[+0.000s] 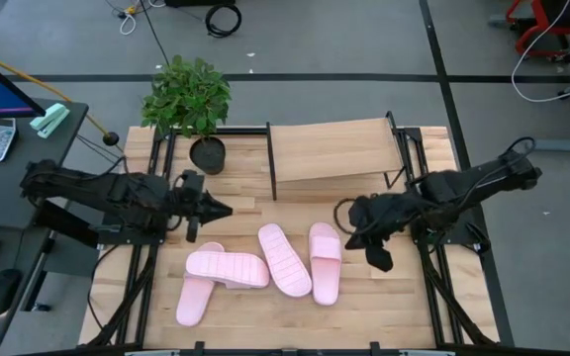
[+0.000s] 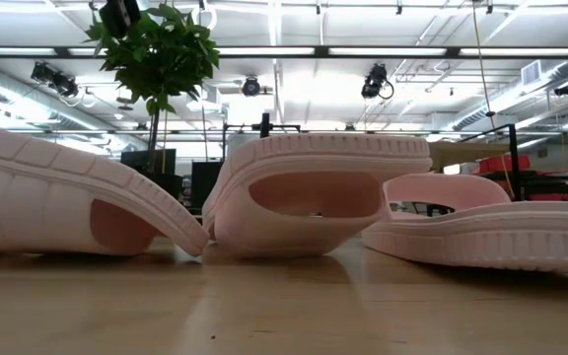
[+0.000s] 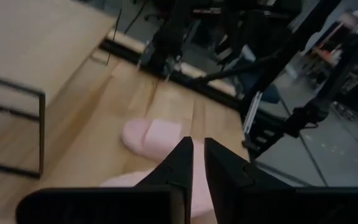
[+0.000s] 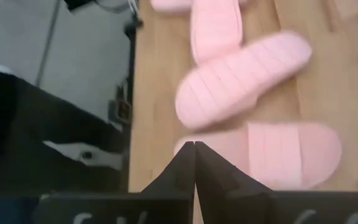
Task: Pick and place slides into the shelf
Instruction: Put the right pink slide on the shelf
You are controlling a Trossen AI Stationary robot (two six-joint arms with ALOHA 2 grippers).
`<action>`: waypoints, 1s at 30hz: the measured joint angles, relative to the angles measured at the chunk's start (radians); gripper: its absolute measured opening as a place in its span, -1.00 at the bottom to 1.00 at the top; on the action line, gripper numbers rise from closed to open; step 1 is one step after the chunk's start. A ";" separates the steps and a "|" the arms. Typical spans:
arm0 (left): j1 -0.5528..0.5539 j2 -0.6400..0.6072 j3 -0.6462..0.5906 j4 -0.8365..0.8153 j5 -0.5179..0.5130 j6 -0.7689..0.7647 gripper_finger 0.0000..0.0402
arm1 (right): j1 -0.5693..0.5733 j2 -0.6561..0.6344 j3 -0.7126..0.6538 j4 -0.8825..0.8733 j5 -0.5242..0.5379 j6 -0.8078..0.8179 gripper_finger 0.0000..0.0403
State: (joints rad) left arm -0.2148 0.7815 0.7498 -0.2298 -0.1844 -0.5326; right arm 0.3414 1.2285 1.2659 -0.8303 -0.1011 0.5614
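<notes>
Table (image 1: 364, 316): wood planks, seen from above w/ both arms over it.
Shelf (image 1: 330, 150): set at table's far edge, centre; no slides seen on it.
Plant (image 1: 188, 97): potted, just left of shelf.
Slides (image 1: 287, 259): four, grouped on table in front of shelf; two at left are overlapped.
Left gripper (image 1: 228, 210): held above table left of slides; fingers (image 3: 178, 163) nearly together w/ a thin gap, nothing gripped.
Right gripper (image 1: 379, 261): held just right of slides; fingers pressed together, nothing held.

Four pale pink slides (image 1: 265, 265) clustered on the surface in front of the shelf (image 1: 332, 150), two upside-down, two overlapping; slanted wooden shelf bare.
</notes>
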 joint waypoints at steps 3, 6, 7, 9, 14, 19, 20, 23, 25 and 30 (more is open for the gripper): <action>-0.012 0.043 0.000 -0.009 -0.004 -0.009 -0.77 | 0.030 0.000 -0.081 0.017 -0.004 0.033 -0.93; -0.025 0.088 0.000 -0.008 -0.005 -0.027 -0.79 | 0.053 0.000 -0.186 0.060 -0.006 0.138 -0.93; -0.027 0.101 0.000 -0.008 -0.004 -0.040 -0.80 | 0.059 0.000 -0.223 0.079 -0.006 0.170 -0.93; -0.032 0.126 0.000 -0.009 -0.003 -0.069 -0.82 | 0.068 0.000 -0.291 0.127 -0.027 0.193 -0.93; -0.042 0.157 0.000 -0.009 -0.005 -0.088 -0.83 | 0.069 0.000 -0.399 0.235 -0.061 0.193 -0.88; -0.043 0.156 0.000 -0.008 -0.005 -0.085 -0.80 | 0.066 0.000 -0.425 0.257 0.040 0.081 -0.74; -0.043 0.155 0.000 -0.009 -0.005 -0.084 -0.80 | 0.063 0.000 -0.425 0.257 0.061 0.054 -0.70; -0.043 0.154 0.000 -0.010 -0.005 -0.084 -0.81 | 0.039 0.003 -0.425 0.263 0.092 -0.017 -0.56; -0.043 0.154 0.000 -0.011 -0.005 -0.084 -0.82 | 0.014 0.012 -0.425 0.264 0.094 -0.044 -0.45; -0.042 0.154 0.000 -0.015 -0.005 -0.083 -0.83 | -0.059 0.050 -0.425 0.272 0.067 -0.081 -0.20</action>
State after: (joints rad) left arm -0.2565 0.9360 0.7498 -0.2451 -0.1894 -0.6159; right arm 0.2820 1.2786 0.8410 -0.5581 -0.0340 0.4807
